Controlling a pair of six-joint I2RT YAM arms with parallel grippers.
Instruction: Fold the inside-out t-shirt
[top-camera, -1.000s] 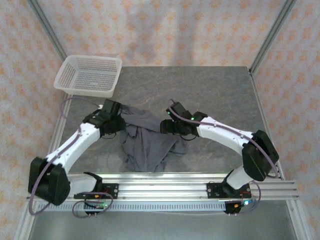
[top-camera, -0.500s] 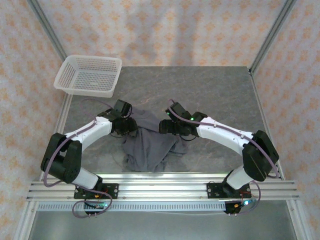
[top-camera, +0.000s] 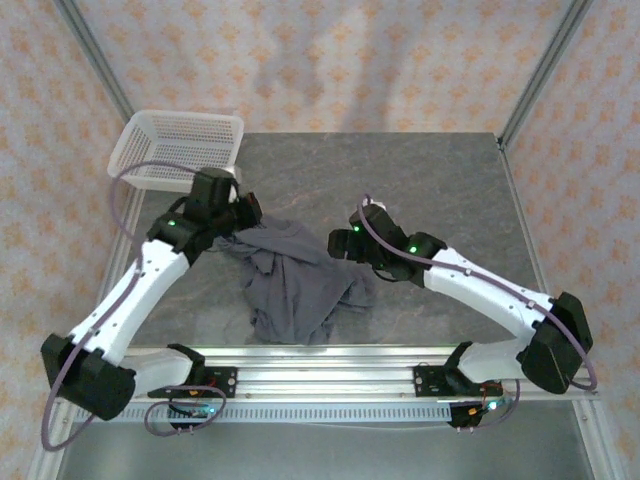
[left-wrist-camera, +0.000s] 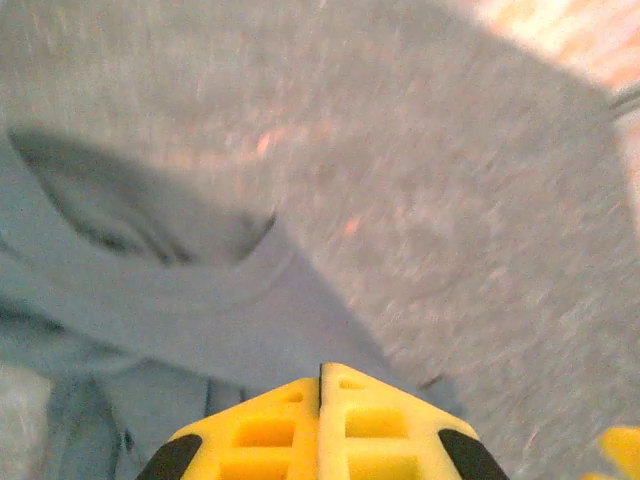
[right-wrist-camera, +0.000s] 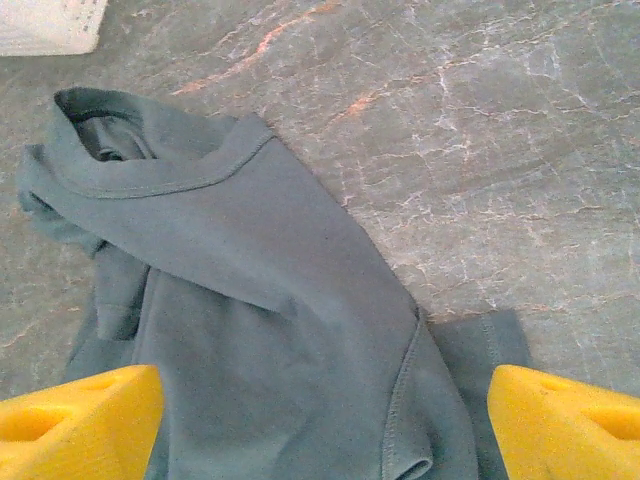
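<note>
As the left claw hovers empty above the inside-out t-shirt, spreading likely needs it and the gaping right claw gripping opposite sides.

blurred t-shirt, basket cropped at edge

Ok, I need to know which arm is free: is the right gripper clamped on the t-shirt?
No, the right gripper stands wide open over the t-shirt, its yellow fingers pinching no cloth.
</note>
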